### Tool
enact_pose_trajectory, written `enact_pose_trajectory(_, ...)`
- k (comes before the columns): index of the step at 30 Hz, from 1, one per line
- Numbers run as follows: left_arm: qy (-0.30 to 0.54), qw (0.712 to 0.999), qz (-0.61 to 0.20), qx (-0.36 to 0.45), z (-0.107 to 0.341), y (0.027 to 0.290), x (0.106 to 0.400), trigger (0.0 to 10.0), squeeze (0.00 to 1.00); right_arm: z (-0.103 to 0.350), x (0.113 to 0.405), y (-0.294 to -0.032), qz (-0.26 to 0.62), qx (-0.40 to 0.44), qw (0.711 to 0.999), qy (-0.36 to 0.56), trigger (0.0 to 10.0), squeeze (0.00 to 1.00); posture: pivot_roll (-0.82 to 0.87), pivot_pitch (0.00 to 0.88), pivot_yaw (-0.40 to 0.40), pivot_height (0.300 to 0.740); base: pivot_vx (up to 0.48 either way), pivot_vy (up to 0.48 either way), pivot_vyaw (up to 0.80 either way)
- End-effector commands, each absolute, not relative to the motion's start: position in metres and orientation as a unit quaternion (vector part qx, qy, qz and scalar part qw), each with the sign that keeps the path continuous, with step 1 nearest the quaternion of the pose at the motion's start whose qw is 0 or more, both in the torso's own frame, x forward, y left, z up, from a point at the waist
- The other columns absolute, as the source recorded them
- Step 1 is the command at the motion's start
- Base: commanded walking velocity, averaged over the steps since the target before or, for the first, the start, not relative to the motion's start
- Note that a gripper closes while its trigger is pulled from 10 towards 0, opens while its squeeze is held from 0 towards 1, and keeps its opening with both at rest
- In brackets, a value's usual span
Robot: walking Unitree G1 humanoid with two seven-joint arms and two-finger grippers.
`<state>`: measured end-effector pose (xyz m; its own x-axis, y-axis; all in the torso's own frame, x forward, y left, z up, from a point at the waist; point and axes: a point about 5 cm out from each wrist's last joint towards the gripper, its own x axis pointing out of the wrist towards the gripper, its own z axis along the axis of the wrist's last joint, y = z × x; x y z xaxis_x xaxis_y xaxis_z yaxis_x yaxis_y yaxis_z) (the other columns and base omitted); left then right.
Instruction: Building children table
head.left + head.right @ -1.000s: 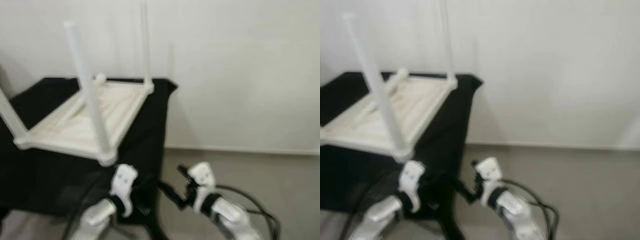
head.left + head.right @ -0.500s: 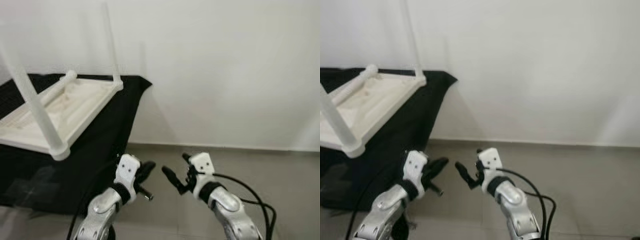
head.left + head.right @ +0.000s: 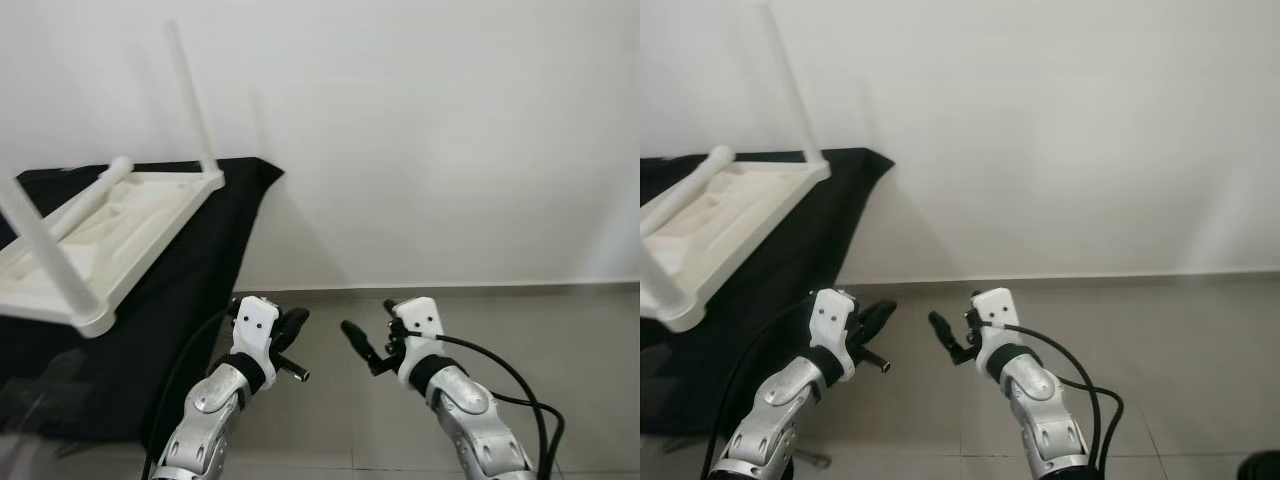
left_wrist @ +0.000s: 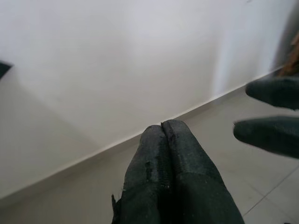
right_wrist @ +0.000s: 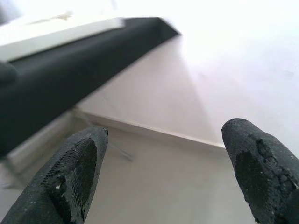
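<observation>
Both arms have stayed up in front of the body since a second ago, and the head camera has swung to the right, so the upturned table now sits further to the left of the picture. Left gripper (image 3: 290, 330) first: its two black fingers (image 4: 173, 182) are pressed tight together, nothing between them, pointing out over the floor toward the wall. Right gripper (image 3: 362, 347) next: its fingers (image 5: 70, 177) are spread wide apart, empty as well, and they aim toward the left gripper's side. The two grippers hang near each other at the same height, apart, above the grey tiled floor (image 3: 560, 340).

Out to the robot's left stands the bench (image 3: 215, 260), draped in a black cloth that falls over its edge. On it lies the white children's table (image 3: 130, 215), upside down and tilted, with its underside facing up. One leg (image 3: 190, 95) rises at its far corner, another leg (image 3: 45, 255) at the near corner, and a third white leg (image 3: 85, 200) lies flat across the frame. Neither gripper touches the table; both are well clear of it. Behind everything runs a plain white wall (image 3: 440, 130).
</observation>
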<state>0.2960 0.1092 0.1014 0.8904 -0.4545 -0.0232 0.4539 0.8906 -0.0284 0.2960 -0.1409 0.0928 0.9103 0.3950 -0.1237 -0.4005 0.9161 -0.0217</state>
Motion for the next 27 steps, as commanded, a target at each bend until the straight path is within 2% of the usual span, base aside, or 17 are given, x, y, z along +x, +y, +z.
enact_pose_trajectory(1, 0.026, 0.977, -0.21, -0.01, 0.101, 0.121, 0.304, 10.0, 0.0, 0.1, 0.304, -0.139, 0.196, -0.018, 0.979, 0.047, 10.0, 0.0, -0.13, 0.0, 0.057, 0.74, 0.0, 0.0, -0.8)
enact_pose_trajectory(5, 0.022, 0.982, -0.185, -0.041, 0.106, 0.132, 0.314, 10.0, 0.0, 0.107, 0.314, -0.141, 0.18, -0.007, 0.983, 0.037, 10.0, 0.0, -0.14, 0.0, 0.063, 0.74, 0.0, 0.0, -0.8)
enact_pose_trajectory(10, 0.017, 0.98, -0.199, -0.023, 0.105, 0.125, 0.313, 10.0, 0.0, 0.105, 0.313, -0.134, 0.201, -0.009, 0.979, 0.036, 10.0, 0.0, -0.13, 0.0, 0.066, 0.74, 0.0, 0.0, -0.26)
enact_pose_trajectory(14, 0.023, 0.979, -0.199, -0.027, 0.101, 0.125, 0.311, 10.0, 0.0, 0.099, 0.312, -0.131, 0.206, -0.023, 0.977, 0.047, 10.0, 0.0, -0.14, 0.0, 0.071, 0.74, 0.366, 0.0, 0.0)
enact_pose_trajectory(17, 0.026, 0.98, -0.196, -0.033, 0.1, 0.126, 0.312, 10.0, 0.0, 0.1, 0.314, -0.134, 0.201, -0.004, 0.978, 0.051, 10.0, 0.0, -0.14, 0.0, 0.063, 0.74, 0.398, 0.0, -0.8)
enact_pose_trajectory(27, 0.023, 0.979, -0.196, -0.045, 0.101, 0.124, 0.314, 10.0, 0.0, 0.102, 0.314, -0.136, 0.206, 0.002, 0.978, 0.042, 10.0, 0.0, -0.15, 0.0, 0.045, 0.74, 0.405, 0.0, 0.0)
